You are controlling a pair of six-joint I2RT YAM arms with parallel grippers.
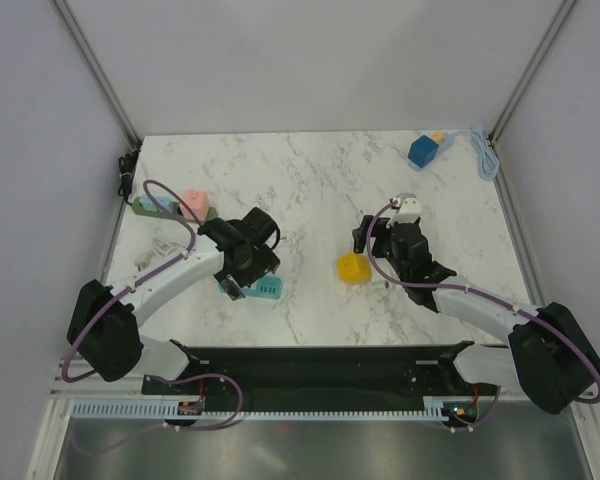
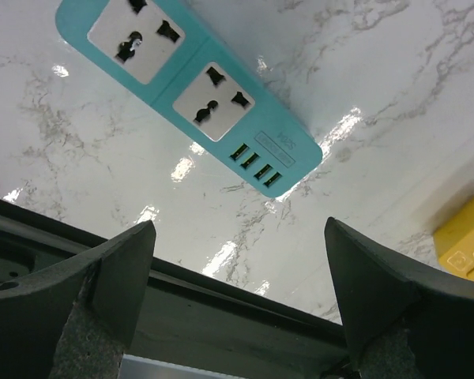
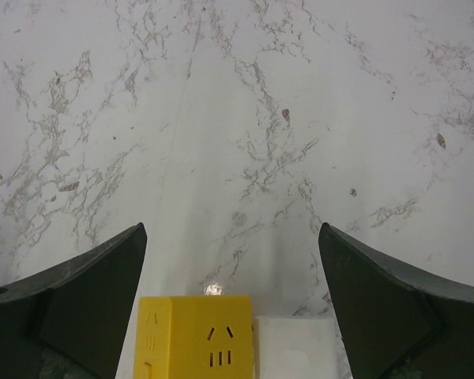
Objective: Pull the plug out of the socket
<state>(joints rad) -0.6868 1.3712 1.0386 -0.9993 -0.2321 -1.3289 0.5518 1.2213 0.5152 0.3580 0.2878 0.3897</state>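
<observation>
A yellow cube socket (image 3: 193, 338) lies low in the right wrist view with a white plug (image 3: 300, 347) against its right side. In the top view the cube (image 1: 353, 268) lies at mid-table. My right gripper (image 3: 231, 233) is open, its fingers wide on either side of cube and plug, touching neither; in the top view it (image 1: 368, 243) hovers just behind the cube. My left gripper (image 2: 237, 268) is open and empty above the table's near edge, close to a teal power strip (image 2: 197, 95). The cube shows at the right edge of the left wrist view (image 2: 466, 249).
The teal power strip (image 1: 266, 288) lies by the left gripper (image 1: 238, 282). A blue cube socket (image 1: 423, 150) and a light blue cable (image 1: 485, 152) sit at the back right. Pink and green sockets (image 1: 192, 204) and a small white item (image 1: 161, 243) sit at the left.
</observation>
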